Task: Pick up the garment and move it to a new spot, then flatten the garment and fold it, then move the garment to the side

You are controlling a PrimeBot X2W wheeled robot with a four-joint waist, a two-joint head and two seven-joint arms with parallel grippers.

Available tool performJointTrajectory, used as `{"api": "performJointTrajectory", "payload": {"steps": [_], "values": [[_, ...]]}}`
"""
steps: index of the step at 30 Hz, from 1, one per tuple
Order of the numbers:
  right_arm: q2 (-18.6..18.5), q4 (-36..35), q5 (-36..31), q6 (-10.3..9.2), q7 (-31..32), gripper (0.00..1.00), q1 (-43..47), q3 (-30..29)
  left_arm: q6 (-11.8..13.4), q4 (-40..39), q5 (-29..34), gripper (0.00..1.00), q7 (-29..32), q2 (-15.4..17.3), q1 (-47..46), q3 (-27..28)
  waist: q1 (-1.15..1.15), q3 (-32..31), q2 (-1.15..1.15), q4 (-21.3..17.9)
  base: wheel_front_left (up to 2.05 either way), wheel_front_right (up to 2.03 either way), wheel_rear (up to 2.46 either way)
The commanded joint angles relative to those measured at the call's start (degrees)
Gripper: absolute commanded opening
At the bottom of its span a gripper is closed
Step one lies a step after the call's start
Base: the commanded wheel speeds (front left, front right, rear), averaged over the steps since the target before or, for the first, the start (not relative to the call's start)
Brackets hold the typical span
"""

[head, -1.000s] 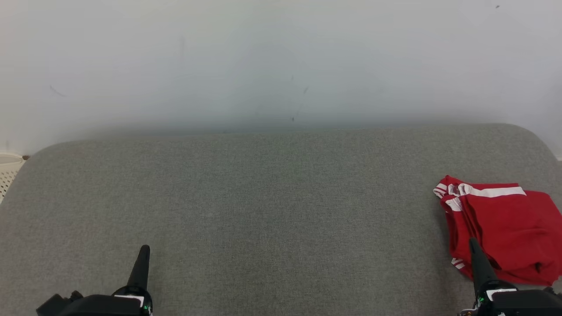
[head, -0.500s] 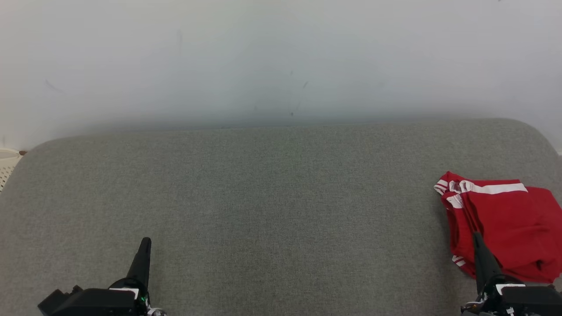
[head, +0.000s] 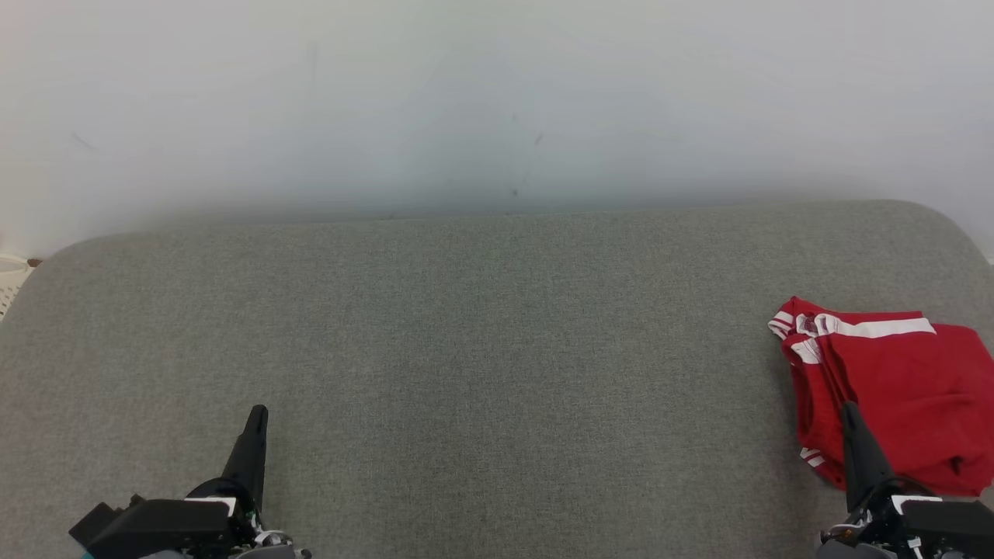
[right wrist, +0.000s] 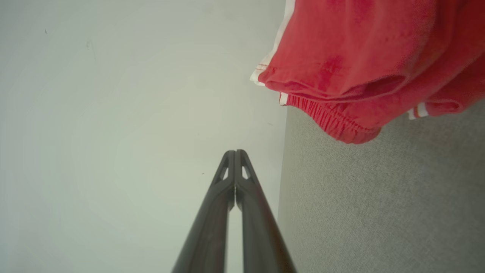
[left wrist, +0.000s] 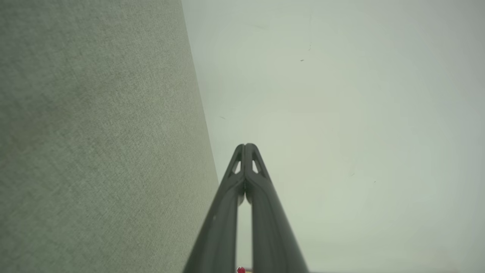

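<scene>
Red garment (head: 893,388) lies folded at the surface's (head: 466,349) right end. Left end effector (head: 258,411) and right end effector (head: 848,407) (both at its near edge) are pinched closed, empty; I'd open the right wide before gripping.

Grey fabric surface (head: 497,349) is seen across the frame, backed by a pale wall (head: 497,101). Red garment (head: 901,388) with white stripes is folded at the surface's far right edge. Left gripper (head: 258,413) is seen lower left, fingers pressed together, over bare fabric — well apart from the garment. Right gripper (head: 848,410) is seen lower right, fingers likewise together — tip overlaps the garment's near-left edge; contact cannot be told. A white object (head: 8,281) is clipped at the left edge.
</scene>
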Motion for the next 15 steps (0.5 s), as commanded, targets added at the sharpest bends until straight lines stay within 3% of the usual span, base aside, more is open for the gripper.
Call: {"api": "performJointTrajectory", "payload": {"steps": [1,15], "values": [[-0.23,-0.21,0.28,-0.11,0.17,0.0,-0.45,-0.12,-0.27,0.11,-0.61,0.0,0.28,-0.12,-0.77,0.23,0.0,0.03,0.0,-0.01,0.0,0.0,0.0],[-0.27,-0.18,0.34,-0.1,0.11,0.0,-0.41,-0.07,-0.27,0.09,-0.61,0.0,0.28,-0.11,-0.76,0.21,0.0,0.03,0.0,-0.01,0.0,0.0,0.0]]}}
